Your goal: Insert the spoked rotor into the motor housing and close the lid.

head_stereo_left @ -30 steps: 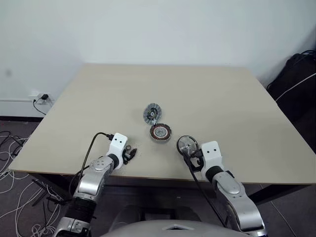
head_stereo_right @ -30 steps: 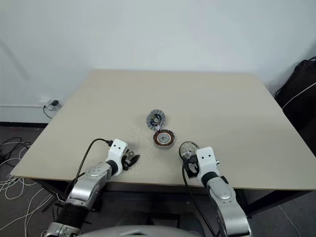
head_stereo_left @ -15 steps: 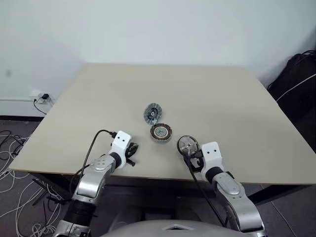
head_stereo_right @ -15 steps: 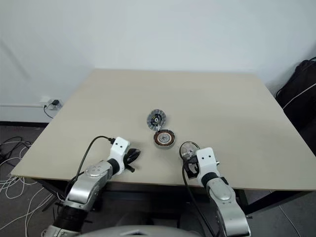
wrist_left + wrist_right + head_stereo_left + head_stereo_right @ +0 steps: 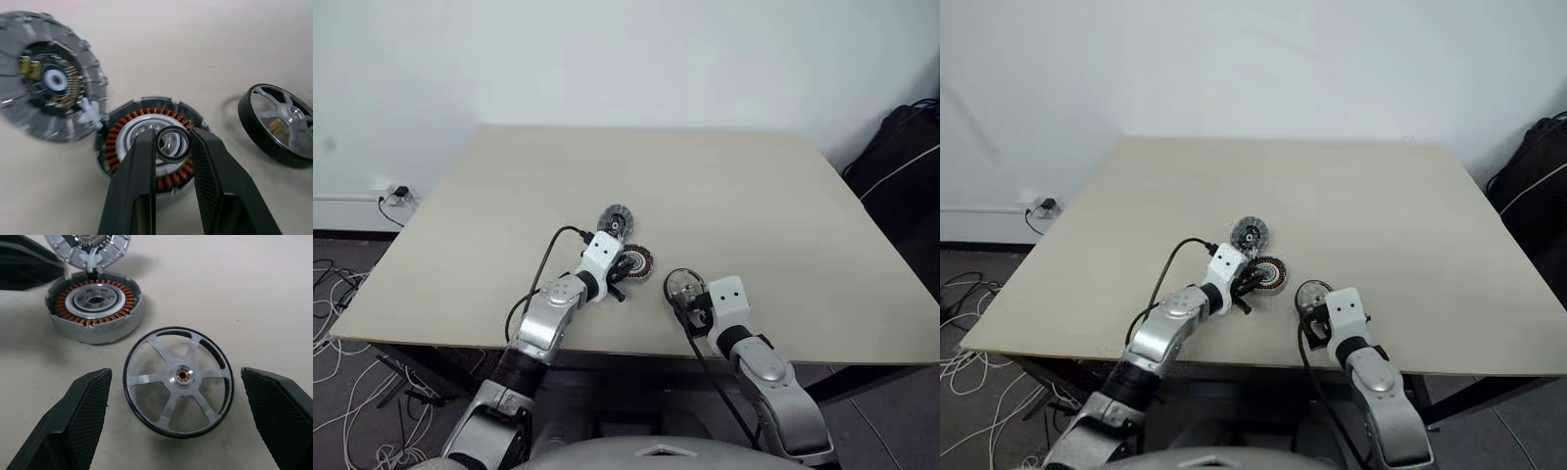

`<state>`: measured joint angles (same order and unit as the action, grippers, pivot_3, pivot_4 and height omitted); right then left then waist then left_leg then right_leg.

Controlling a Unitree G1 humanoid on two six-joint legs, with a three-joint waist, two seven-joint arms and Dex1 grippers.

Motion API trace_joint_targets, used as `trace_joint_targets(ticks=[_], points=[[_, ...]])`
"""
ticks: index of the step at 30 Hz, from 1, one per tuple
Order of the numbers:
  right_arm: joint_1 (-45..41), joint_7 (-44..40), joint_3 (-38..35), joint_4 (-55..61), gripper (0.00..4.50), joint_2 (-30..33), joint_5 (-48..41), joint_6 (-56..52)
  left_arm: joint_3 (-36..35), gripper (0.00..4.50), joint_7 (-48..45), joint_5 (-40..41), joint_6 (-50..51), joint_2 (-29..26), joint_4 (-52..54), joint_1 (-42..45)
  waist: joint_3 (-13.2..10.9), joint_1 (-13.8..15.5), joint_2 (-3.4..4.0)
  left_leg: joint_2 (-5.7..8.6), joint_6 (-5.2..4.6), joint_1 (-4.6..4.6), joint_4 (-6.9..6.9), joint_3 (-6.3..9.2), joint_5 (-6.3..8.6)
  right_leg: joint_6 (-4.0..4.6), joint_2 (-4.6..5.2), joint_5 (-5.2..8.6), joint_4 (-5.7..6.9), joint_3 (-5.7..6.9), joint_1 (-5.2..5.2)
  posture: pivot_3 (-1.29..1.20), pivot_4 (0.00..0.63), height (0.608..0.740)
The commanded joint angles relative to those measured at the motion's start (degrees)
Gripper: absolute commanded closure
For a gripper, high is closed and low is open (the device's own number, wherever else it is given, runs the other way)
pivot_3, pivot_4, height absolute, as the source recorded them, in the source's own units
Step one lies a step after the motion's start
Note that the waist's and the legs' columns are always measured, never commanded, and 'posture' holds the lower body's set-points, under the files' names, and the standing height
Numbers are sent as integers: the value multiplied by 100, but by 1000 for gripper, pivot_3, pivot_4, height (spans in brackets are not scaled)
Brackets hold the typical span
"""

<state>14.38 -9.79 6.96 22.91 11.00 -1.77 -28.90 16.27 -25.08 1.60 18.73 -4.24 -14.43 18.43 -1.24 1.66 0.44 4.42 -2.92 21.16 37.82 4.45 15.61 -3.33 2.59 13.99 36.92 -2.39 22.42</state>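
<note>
The motor housing [image 5: 636, 261], a squat puck with copper windings [image 5: 115, 142], lies at the table's middle. Its ribbed silver lid [image 5: 614, 221] stands tilted open at the housing's far edge, inner face showing [image 5: 49, 81]. My left gripper [image 5: 173, 139] hovers right over the housing's centre, shut on a small dark ring [image 5: 172, 145] with a shiny inside. To the housing's right the spoked rotor [image 5: 178, 379] lies flat on the table. My right gripper [image 5: 175, 374] stands open around it, one finger on each side, both apart from its rim.
The table's front edge [image 5: 607, 348] runs just behind my right wrist and under my left forearm. Bare tabletop [image 5: 754, 186] stretches beyond and to both sides of the parts. A black bag [image 5: 901, 147] sits off the table's right side, and cables [image 5: 342, 294] lie on the floor at the left.
My left arm has swung from the table's front left over to the housing, with its fingers closed on the small ring. The right arm and the rotor have not moved.
</note>
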Motion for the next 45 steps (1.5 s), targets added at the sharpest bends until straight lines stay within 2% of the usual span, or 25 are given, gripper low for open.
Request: trace_joint_targets(ticks=[1,8,15,22,27,30,37,40,41,45], points=[[-37,80,-2,135,0,-66,49,137,-56,3815,61,-73,-394,142,-499,384,0,-1,0,0,0,0,0,0,0,0,0,0,0,0,1,0,0,740],[30,156,67,182,0,-220,95,183,-196,3815,322,-181,-801,441,-1735,1001,-2,1,-3,1,-1,2,1,0,0,-4,0,-2,0,0,2,0,0,740],[60,164,54,211,0,-252,116,212,-237,3815,451,-308,-898,569,-2363,1276,-2,-1,-4,2,-2,5,2,0,0,0,0,-6,1,2,6,0,0,740],[104,169,48,235,0,-264,120,210,-252,1594,359,-328,-885,517,-2035,1085,-2,-5,-4,2,-2,8,2,0,0,15,0,-16,1,2,8,0,0,740],[66,146,82,196,0,-278,124,207,-207,1594,-86,-126,-745,338,-852,513,-1,-21,-3,2,-2,11,1,0,1,26,1,-22,1,-1,11,0,0,740],[27,126,100,162,0,-283,118,202,-297,2232,-225,17,-548,187,-67,101,0,-26,-1,2,-1,13,2,0,1,27,2,-23,2,-3,14,0,0,740],[-224,49,196,-23,0,-294,95,146,-560,4485,-10,-20,-538,-336,1087,-860,4,-47,6,1,1,10,4,1,0,28,1,-23,4,-3,10,0,0,740],[-374,-1,244,-92,0,-292,85,88,-612,4485,33,-35,-712,-488,1301,-1217,6,-51,8,1,2,6,4,0,-1,28,0,-23,5,-3,7,0,0,740],[-477,-20,275,-141,412,-300,94,51,-619,4500,-20,-3,-814,-565,1421,-1400,6,-50,7,1,2,6,4,0,-1,28,0,-23,5,-3,7,0,0,740],[-1068,-81,408,-474,1512,-363,141,-144,-697,4500,-44,94,-1067,-681,1707,-1981,5,-10,6,1,3,6,4,0,-1,30,1,-23,4,-3,8,0,0,740]])
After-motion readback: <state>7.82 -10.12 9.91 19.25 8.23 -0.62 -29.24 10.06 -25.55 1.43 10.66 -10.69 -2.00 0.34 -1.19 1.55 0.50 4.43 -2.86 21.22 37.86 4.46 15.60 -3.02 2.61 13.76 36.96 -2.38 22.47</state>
